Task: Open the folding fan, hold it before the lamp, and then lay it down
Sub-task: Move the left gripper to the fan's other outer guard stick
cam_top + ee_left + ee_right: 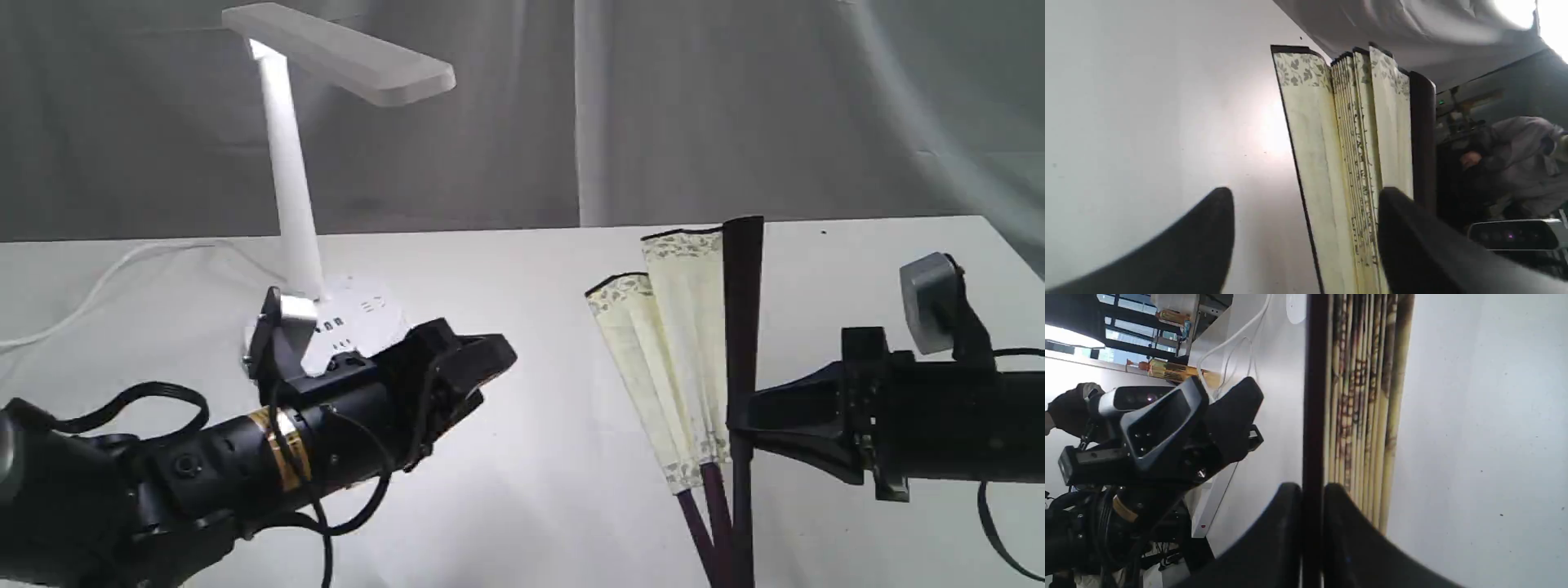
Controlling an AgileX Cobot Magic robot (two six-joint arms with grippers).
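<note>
Folding fan (694, 327), part-open, upright to the right of the lamp (294, 204): your right gripper (739, 420) pinches its dark outer guard (741, 310), your left gripper (492, 369) gapes empty nearby; catch the far edge and draw leftwards slowly, sparing the pleats (645, 367).

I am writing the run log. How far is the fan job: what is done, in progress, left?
Done: the right gripper holds the folding fan upright, clamped on its dark guard. In hand: opening; only a few pleats are spread, and the open left gripper is apart from it. Left: full spread, holding before the lamp, laying down.
</note>
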